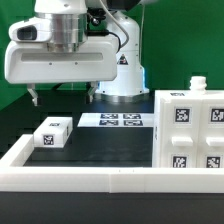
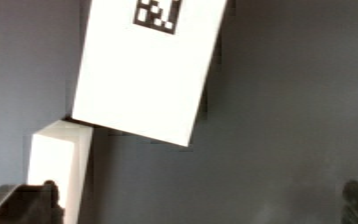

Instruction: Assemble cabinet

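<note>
scene: a white robot arm hung over a matte black table (image 1: 100,150) bordered by a long white plastic rail (image 1: 90,181).
tool: the two-finger gripper (image 1: 64,97) was empty, its dark jaws spread wide. in the wrist view the gripper (image 2: 190,203) showed one dark fingertip (image 2: 25,205) well apart from the other, with a white edge and bare table between them.
cabinet: the large white rigid plastic cabinet (image 1: 190,130), a box with square black-and-white tags on its faces, stood on the table at the exterior view's right. it was just beside the rail and well apart from the gripper.
handling: it looked stiff, hollow and fairly light for its bulk, but smooth and likely slippery. its body seemed too broad for the jaws, so a thin wall or the small raised part on top looked the better place to pinch.
other parts: a small white block (image 1: 52,133) carrying two tags lay toward the exterior view's left. the thin flat white marker board (image 1: 120,121) lay beyond it, near the arm's base.
wrist view: a flat white panel (image 2: 149,70) with one tag lay touching or overlapping a plain white block end (image 2: 60,165). the picture was blurred, but the panel was the top of the small white block.
textures: smooth hard plastic, sharp printed tags, dull dark tabletop.
</note>
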Controlling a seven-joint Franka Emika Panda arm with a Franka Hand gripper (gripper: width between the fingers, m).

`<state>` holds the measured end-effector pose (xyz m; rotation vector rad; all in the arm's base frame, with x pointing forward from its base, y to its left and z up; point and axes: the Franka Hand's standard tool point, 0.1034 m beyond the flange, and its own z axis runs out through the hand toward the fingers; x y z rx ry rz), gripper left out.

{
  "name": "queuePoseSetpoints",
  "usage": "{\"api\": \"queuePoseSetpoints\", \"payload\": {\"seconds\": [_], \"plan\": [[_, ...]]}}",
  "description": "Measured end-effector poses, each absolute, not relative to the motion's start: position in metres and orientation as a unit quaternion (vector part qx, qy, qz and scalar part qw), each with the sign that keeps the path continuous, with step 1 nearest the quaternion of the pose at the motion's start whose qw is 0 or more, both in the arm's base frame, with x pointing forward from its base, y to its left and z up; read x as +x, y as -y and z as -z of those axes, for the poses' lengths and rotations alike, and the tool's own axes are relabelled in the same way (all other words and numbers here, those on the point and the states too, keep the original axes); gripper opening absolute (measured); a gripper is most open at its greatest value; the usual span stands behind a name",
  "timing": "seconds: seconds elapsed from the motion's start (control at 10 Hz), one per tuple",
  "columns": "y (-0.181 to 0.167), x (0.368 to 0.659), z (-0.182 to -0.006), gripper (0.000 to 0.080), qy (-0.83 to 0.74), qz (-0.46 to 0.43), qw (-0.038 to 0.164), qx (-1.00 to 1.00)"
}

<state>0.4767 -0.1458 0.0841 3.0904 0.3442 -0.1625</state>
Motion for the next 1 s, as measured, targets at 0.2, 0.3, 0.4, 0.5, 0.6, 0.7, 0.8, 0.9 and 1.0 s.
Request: {"api": "queuePoseSetpoints", "payload": {"seconds": [0.2,0.3,0.4,0.5,0.6,0.7,0.8,0.9,1.0], "plan": [[0.166,0.470,-0.079,0.0797,-0.098,0.053,0.018,0.994],[0.176,0.462,-0.069,0.0797,-0.075,0.058,0.018,0.995],[0.174,0.461,-0.066,0.0797,-0.069,0.059,0.019,0.996],[0.174,0.459,-0.062,0.0797,-0.069,0.057,0.020,0.996],[0.173,0.454,-0.058,0.0797,-0.069,0.057,0.020,0.996],[0.168,0.453,-0.055,0.0797,-0.072,0.060,0.018,0.995],[0.169,0.454,-0.056,0.0797,-0.076,0.059,0.019,0.995],[0.169,0.454,-0.055,0.0797,-0.076,0.059,0.019,0.995],[0.168,0.453,-0.054,0.0797,-0.076,0.059,0.019,0.995]]}}
